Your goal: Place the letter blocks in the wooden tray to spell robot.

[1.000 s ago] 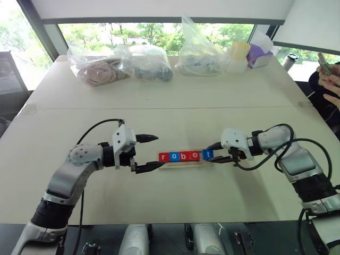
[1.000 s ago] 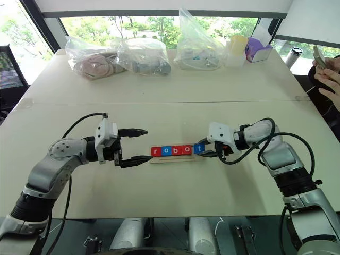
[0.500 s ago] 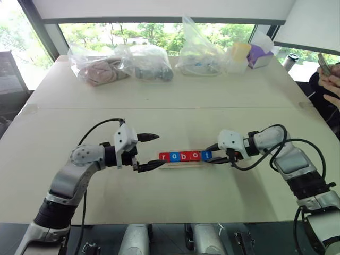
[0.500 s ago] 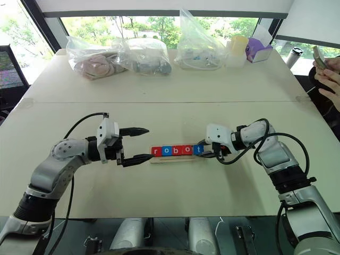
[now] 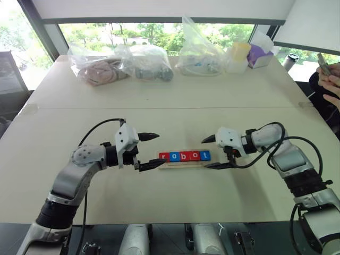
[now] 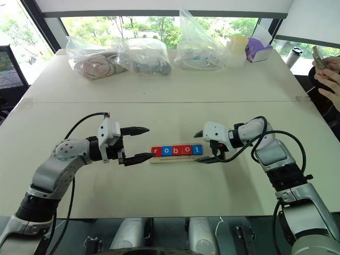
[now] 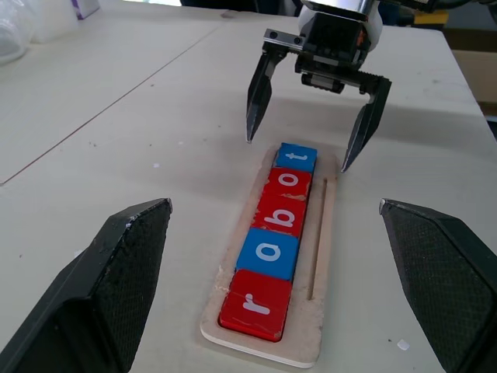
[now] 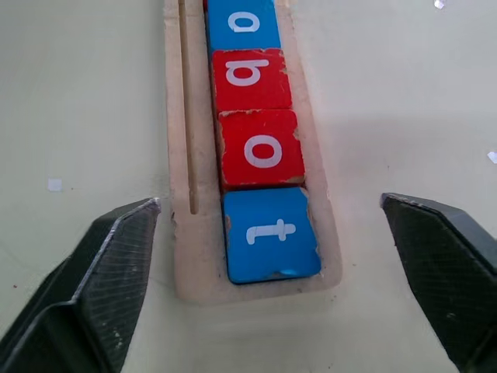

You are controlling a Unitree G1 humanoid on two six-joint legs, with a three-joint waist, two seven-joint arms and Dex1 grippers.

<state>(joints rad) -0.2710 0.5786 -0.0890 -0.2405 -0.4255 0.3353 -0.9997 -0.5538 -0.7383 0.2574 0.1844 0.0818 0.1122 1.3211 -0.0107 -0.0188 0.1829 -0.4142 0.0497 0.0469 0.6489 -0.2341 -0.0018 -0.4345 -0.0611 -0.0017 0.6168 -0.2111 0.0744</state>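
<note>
The wooden tray (image 5: 184,163) lies mid-table between my two grippers. Five letter blocks sit in it in a row reading r, o, b, o, t: red r (image 7: 255,305), blue o (image 7: 268,252), red b (image 7: 281,211), red o (image 7: 291,180), blue t (image 8: 270,231). My right gripper (image 5: 204,154) is open, one finger on each side of the tray's right end, clear of the t block. At the tray's left end, my left gripper (image 5: 160,149) stands open with nothing between its fingers.
Plastic bags (image 5: 98,66) (image 5: 199,53), a cup (image 5: 238,57) and a purple box (image 5: 258,54) line the table's far edge. A person's hands (image 5: 330,79) hold a phone at the far right. Bare tabletop surrounds the tray.
My right gripper pushed the blue t block leftward against the row in the tray, then opened and let it go. The left arm stayed still.
</note>
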